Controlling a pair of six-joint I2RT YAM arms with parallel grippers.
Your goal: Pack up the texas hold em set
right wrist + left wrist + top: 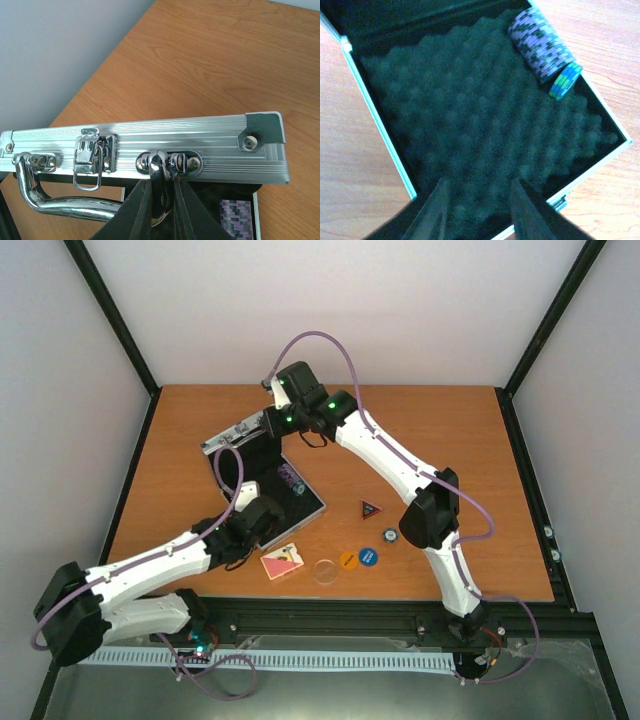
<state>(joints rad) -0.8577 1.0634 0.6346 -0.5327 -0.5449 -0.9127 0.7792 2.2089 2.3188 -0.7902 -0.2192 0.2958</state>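
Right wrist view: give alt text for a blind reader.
The right arm's fingers pinch the chrome handle of the open silver case, which sits on a wooden table. A stack of purple chips shows below.

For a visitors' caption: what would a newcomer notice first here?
The open silver case, left of centre on the table, its lid held up by the right tool shut on the handle. A purple chip stack lies in a corner of its foam, the left tool above. Discs and a pink deck lie in front of it.
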